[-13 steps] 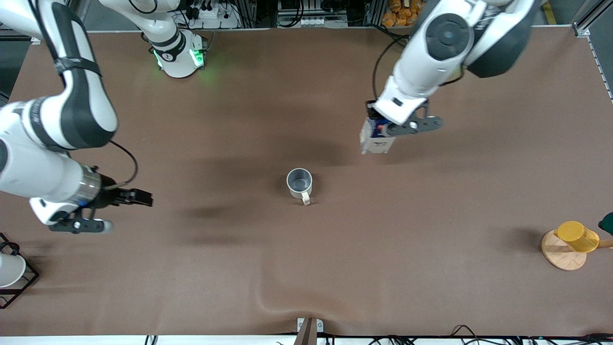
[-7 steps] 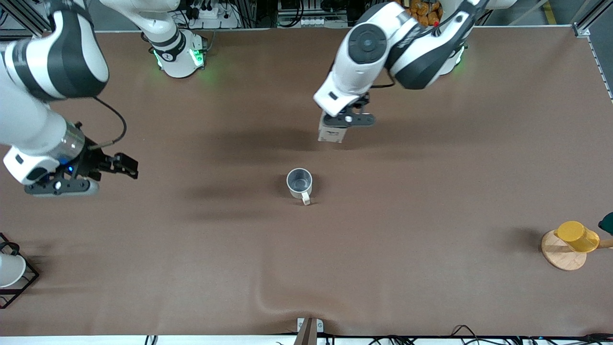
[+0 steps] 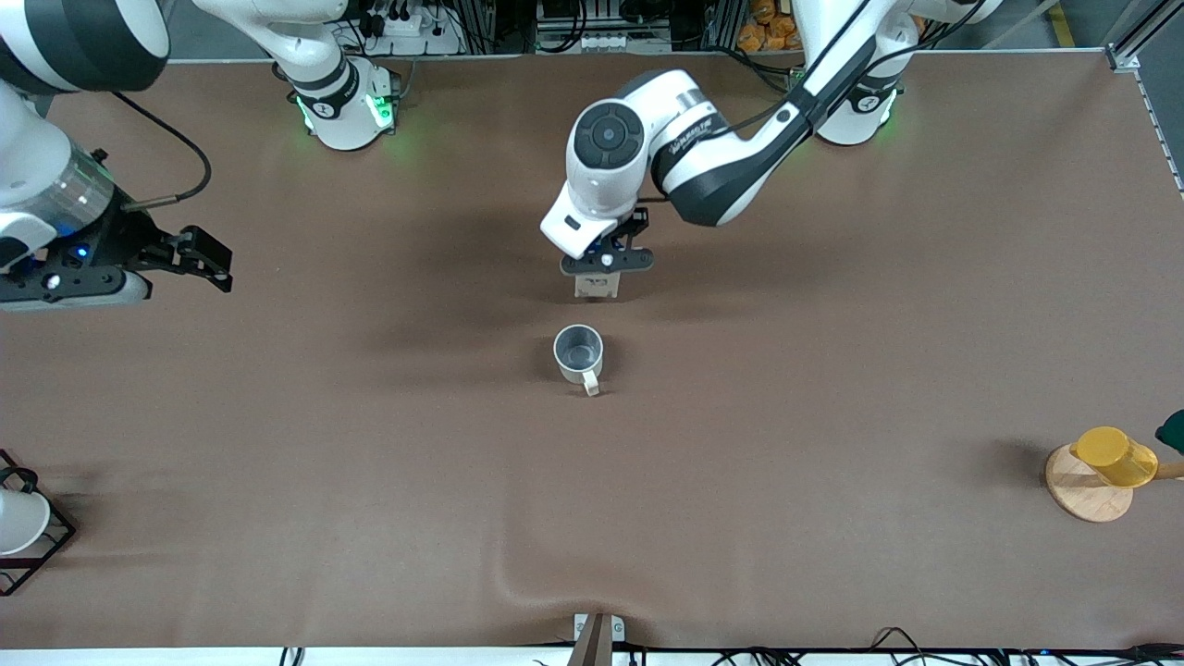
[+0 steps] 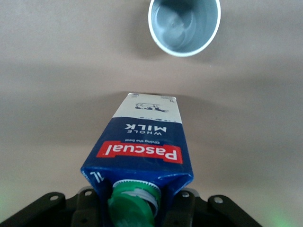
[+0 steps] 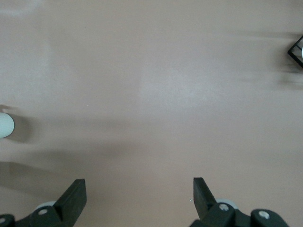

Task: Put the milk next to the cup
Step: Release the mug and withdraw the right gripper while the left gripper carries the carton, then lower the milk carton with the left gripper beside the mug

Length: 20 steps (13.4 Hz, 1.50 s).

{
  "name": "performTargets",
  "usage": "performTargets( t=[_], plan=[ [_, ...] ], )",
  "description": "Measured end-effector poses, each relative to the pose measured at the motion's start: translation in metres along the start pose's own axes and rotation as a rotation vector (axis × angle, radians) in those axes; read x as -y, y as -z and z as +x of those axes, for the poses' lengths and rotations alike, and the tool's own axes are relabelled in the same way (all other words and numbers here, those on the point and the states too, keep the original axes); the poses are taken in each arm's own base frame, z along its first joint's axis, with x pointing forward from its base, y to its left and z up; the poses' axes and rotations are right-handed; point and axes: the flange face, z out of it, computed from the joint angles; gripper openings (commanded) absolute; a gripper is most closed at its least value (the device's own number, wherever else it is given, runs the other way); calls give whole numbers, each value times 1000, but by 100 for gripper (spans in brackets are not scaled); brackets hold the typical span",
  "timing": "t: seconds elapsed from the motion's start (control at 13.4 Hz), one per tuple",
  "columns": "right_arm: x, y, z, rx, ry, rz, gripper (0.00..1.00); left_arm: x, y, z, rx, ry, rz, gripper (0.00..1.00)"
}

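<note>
Right now the left gripper hangs over the middle of the brown table, its jaws clamped on the milk carton just under the gable. Seen from the left wrist, the carton is dark blue with a green round cap at its top, a red band reading "Pascual", the words "WHOLE MILK", and a white lower part that points down toward the tabletop. Whether its base touches the table cannot be told. In the front view only the pale lower end of the carton shows below the gripper.

The grey-beige mug stands upright on the table, nearer to the front camera than the carton and close to it, with a gap of bare table between them. Its small loop handle points toward the front camera, and its inside is grey.

Over the right arm's end of the table, the right gripper waits with its jaws spread wide and nothing between the fingers.

A yellow cup lies tilted on a round wooden stand at the left arm's end. A white cup sits in a black wire rack at the right arm's end.
</note>
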Motion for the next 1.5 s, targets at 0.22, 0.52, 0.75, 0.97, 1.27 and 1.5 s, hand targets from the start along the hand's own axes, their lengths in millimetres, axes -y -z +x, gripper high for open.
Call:
performTargets(
  t=[0.22,0.52,0.75,0.97,1.27,1.5],
  plan=[
    [-6,9,-2,-11,-10,-3,100,-3,-12,13,-7,8,-22,47],
    [-36,26,-8,16,-65,-6,100,-12,-34,5,-31,20,17,47],
    [-66,31,-13,35,-106,-6,100,-20,-42,-2,-32,1,28,47],
    [-72,30,-14,38,-117,-6,100,-20,-43,-1,-46,-9,36,47],
    [-85,30,-15,39,-137,-6,100,-14,-42,12,-60,12,41,47],
    [-80,30,-15,46,-126,-5,100,-14,-42,15,-65,17,41,47]
  ],
)
